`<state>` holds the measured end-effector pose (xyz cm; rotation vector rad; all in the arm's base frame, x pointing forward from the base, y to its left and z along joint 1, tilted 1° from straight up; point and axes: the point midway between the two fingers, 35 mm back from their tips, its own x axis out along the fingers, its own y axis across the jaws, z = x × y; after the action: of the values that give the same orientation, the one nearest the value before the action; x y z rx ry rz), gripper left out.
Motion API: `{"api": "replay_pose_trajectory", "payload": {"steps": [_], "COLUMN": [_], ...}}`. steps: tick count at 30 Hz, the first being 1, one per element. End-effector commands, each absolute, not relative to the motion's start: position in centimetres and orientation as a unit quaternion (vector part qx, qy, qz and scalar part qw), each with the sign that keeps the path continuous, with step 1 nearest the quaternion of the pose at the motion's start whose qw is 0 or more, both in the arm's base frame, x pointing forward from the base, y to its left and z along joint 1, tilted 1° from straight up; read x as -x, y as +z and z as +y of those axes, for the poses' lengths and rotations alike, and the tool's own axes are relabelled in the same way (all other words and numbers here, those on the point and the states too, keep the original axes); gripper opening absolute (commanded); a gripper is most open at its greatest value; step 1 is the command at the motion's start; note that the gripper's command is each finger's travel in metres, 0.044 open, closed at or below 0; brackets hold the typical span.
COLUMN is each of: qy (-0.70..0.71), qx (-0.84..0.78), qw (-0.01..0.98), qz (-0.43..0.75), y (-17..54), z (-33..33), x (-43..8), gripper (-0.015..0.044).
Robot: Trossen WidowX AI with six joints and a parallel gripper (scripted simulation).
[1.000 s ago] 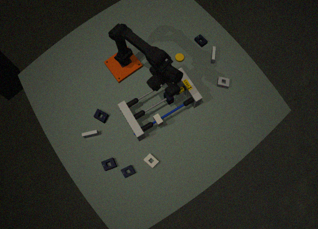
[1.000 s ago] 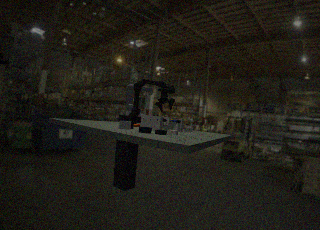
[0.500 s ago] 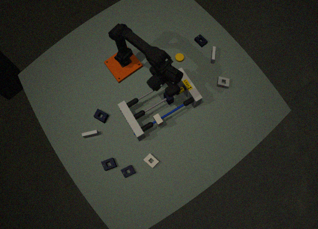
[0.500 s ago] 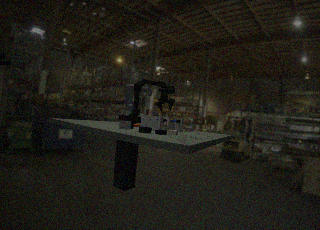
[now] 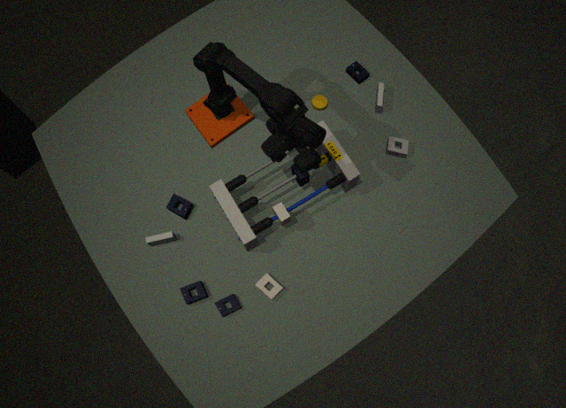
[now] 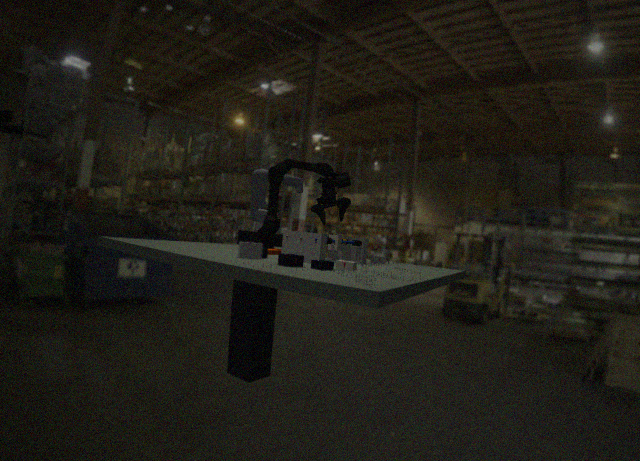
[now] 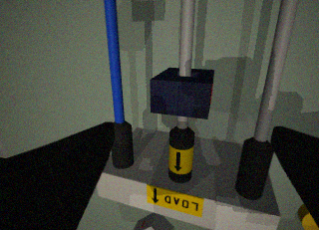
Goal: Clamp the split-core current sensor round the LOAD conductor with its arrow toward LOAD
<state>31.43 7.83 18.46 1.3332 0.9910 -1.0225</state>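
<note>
The dark blue sensor [image 5: 300,175] [image 7: 180,98] sits round the middle grey conductor [image 5: 276,188] [image 7: 186,31], close to its black end sleeve. It looks like one closed block; its latch and arrow cannot be made out. That sleeve has a yellow band with an arrow [image 7: 180,161], beside the yellow LOAD label [image 5: 333,150] [image 7: 174,200] on the end block. In the wrist view both arrows point away from the sensor, toward the label side. My gripper [image 6: 332,222] [image 7: 191,131] is wide open and empty, above the conductors and clear of the sensor.
A blue conductor [image 5: 308,198] [image 7: 115,61] with a white block [image 5: 280,211] runs on one side, another grey conductor [image 7: 276,66] on the other. White end blocks [image 5: 232,211] [image 7: 244,215] hold them. A yellow disc [image 5: 319,102] and several dark and white square pieces lie around.
</note>
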Motion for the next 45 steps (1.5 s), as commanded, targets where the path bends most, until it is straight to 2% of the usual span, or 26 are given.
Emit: {"api": "replay_pose_trajectory", "payload": {"steps": [1,9,16,23,45], "qy": [-0.436,-0.432,-0.373,-0.259,-0.268], "qx": [-0.566,-0.546,-0.319,-0.080,-0.101], "qw": [0.561,0.581,0.773,0.910,0.901], "qz": [0.418,0.422,0.402,0.313,0.327], "y": [18.5,18.2,17.2,18.4,18.1], "z": [7.8,8.2,10.8,13.0,13.1], "x": [-31.4,-31.0,-26.6,-23.0,-23.2], "gripper": [0.0440,0.0440,0.0440,0.0440,0.0440]}}
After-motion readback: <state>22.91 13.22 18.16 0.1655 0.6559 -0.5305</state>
